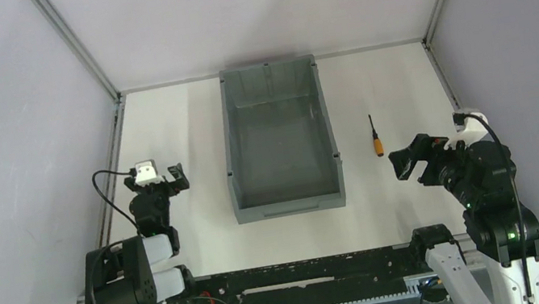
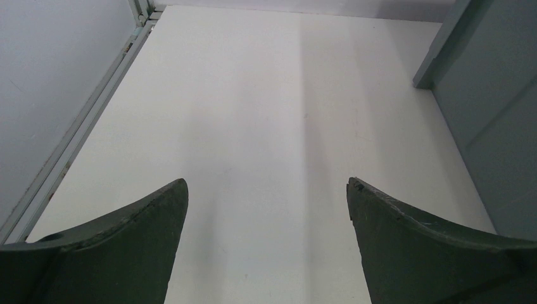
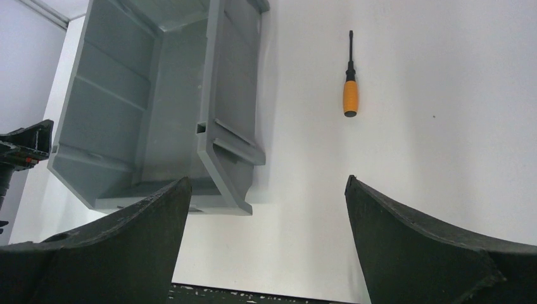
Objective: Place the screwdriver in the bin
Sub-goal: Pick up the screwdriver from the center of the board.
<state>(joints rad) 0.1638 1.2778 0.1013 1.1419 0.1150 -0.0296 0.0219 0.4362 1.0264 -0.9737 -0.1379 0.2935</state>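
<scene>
Screwdriver beside the bin, a little ahead of the wide-apart, empty right gripper.

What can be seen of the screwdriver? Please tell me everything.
The screwdriver is small and slim, with a short orange handle, plastic by its look, and a thin black shaft. It lies flat on the white table, right of the bin and apart from it, with the shaft pointing away from the robot and the handle toward it. Only the table touches it; the open right gripper is near its handle but apart.
</scene>
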